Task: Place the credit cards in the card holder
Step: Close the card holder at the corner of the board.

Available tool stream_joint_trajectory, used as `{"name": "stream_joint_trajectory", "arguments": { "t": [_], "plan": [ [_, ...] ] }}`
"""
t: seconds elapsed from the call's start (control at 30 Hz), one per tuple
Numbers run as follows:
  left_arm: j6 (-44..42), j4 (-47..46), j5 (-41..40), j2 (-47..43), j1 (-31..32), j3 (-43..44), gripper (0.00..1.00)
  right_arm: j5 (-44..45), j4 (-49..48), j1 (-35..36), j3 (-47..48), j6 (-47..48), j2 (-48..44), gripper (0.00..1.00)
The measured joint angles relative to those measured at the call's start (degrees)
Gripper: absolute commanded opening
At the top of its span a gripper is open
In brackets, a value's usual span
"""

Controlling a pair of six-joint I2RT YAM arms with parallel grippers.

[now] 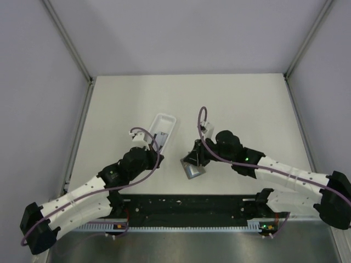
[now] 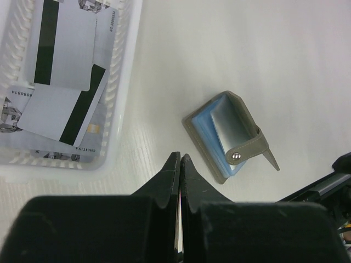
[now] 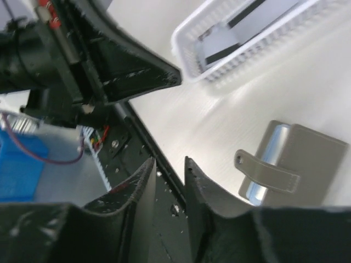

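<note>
Your left pincer (image 2: 180, 161) has its two fingers pressed flat together with nothing between them. In the left wrist view it hangs over bare table (image 1: 247, 104), with the white tray (image 2: 118, 126) at its 10 o'clock and the grey wallet (image 2: 227, 137) at its 2 o'clock, touching neither.

Your right pincer (image 3: 170, 164) has its fingers a little apart, and the gap between them is empty. From above, it sits close over the wallet at the wallet's 12 o'clock edge. You cannot tell from that view whether it touches the wallet. In its own wrist view the wallet lies off at 3 o'clock of the fingertips, clear of them.

The cards (image 2: 60, 104) lie in the tray, several silvery ones overlapping at odd angles, two showing a black stripe. From above, the tray stands at about 11 o'clock of the wallet, near it but apart.

The wallet rests on the table between your two arms, close to the near edge. It is partly open: pale blue pockets show along its side, and a silvery face sits among them, most likely a card. Its strap (image 2: 249, 150) curls loose over the front, and the metal snap (image 2: 236, 156) at its end is not fastened to anything.
</note>
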State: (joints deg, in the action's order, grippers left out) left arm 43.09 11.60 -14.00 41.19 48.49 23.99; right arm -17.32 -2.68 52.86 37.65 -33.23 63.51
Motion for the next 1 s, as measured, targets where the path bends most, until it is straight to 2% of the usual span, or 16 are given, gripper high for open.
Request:
{"name": "stream_joint_trajectory", "arguments": {
  "t": [0.1, 0.2, 0.3, 0.63, 1.0],
  "plan": [
    [0.0, 0.0, 0.0, 0.5, 0.0, 0.3, 0.00, 8.4, 3.9, -0.1, 0.0, 0.1, -3.5, 0.11],
    [-0.3, -0.1, 0.1, 1.0, 0.0, 0.3, 0.00, 16.7, 7.6, -0.5, -0.2, -0.1, -3.0, 0.08],
    [-0.7, -0.4, 0.2, 1.8, 0.0, 0.4, 0.00, 19.9, 8.7, -0.6, -0.2, 0.0, 0.6, 0.08],
    [-1.6, -2.3, 2.3, 3.9, 0.0, 1.2, 0.00, 15.5, 5.0, -0.2, -0.2, 0.2, 19.9, 0.07],
    [-3.0, -14.6, 12.1, 14.6, 0.1, 1.3, 0.00, 14.1, 1.0, 0.0, -1.3, -1.5, 19.6, 0.10]
  ]
}}
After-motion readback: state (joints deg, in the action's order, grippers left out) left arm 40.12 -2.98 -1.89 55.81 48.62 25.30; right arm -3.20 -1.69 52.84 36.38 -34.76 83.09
